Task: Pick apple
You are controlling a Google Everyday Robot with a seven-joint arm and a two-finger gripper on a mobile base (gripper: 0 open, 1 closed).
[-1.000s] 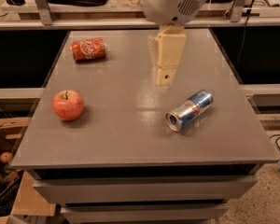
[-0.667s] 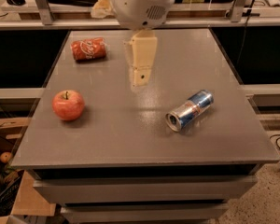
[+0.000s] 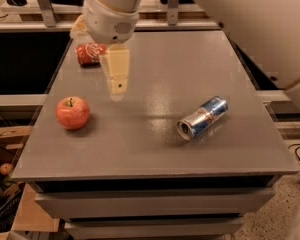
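Note:
The apple (image 3: 72, 112) is round, red-orange with a yellowish blush and a short dark stem. It stands on the grey table (image 3: 155, 149) near the left edge. My gripper (image 3: 118, 87) hangs from the white wrist above the table, up and to the right of the apple, about an apple's width clear of it. Its cream fingers point down at the tabletop and hold nothing.
A red Coca-Cola can (image 3: 90, 53) lies on its side at the back left, partly behind the wrist. A blue and silver can (image 3: 202, 117) lies on its side right of centre. A small orange fruit (image 3: 6, 169) sits on the floor clutter at the left.
My gripper has moved left across the table, from near the middle toward the apple's side. The apple and both cans have not moved.

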